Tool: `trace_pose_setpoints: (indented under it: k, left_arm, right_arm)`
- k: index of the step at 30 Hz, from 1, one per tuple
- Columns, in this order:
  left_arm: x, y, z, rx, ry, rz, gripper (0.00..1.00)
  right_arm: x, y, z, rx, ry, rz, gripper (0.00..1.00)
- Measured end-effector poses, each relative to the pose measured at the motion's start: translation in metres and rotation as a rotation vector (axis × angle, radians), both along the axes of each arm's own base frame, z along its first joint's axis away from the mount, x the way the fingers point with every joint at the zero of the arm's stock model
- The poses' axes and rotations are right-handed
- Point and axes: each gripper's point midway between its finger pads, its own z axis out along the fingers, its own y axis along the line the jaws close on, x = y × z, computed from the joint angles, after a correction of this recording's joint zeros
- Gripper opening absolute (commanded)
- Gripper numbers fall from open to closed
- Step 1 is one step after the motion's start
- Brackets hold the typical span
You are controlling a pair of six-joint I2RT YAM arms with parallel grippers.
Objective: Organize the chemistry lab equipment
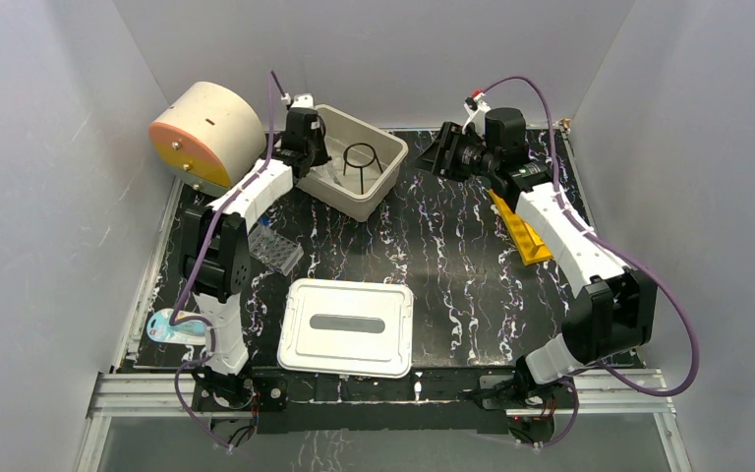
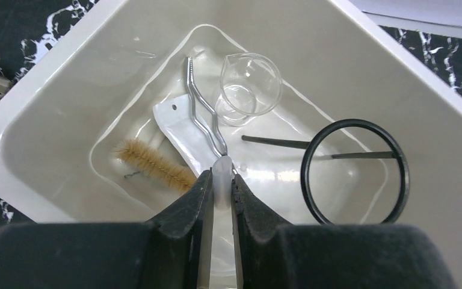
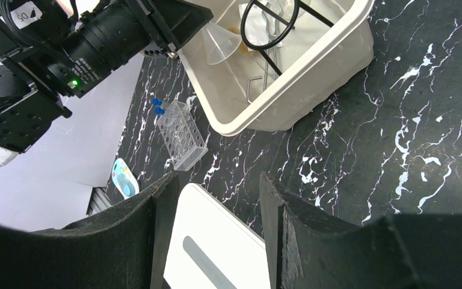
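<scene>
Left gripper is nearly closed on a thin whitish tube, over the white bin. Below its tip lie the metal forceps, a tan brush, a clear beaker standing upright and the black ring stand. Right gripper stands wide, holding nothing, over the table. A tag on the left arm reads "D5". Blue-capped vials sit in a clear rack outside the bin.

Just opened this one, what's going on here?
The left gripper, shut on the stem of a clear funnel, hangs over the white bin, which already holds a beaker, metal forceps, a tan-bristled brush and the black ring stand. The right gripper is open and empty above the table. The rack of blue-capped vials sits outside the bin.
</scene>
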Motion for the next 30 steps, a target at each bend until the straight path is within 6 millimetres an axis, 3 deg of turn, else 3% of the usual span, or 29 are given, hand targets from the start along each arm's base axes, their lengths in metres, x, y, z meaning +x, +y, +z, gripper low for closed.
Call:
trace_pose_setpoints:
  k: [11,17,30]
  left_arm:
    - [-0.012,-0.024,0.001,-0.214,0.144,0.008,0.0]
    - [-0.02,-0.031,-0.022,-0.273,0.246,0.035,0.16]
    - [-0.016,-0.024,-0.006,-0.293,0.272,0.072,0.34]
  right_arm:
    - [-0.001,-0.004,0.007,-0.003,-0.021,-0.015,0.6]
    - [-0.002,-0.004,0.005,-0.008,-0.009,-0.015,0.6]
    - [-0.006,-0.007,-0.002,-0.026,0.02,-0.023,0.62]
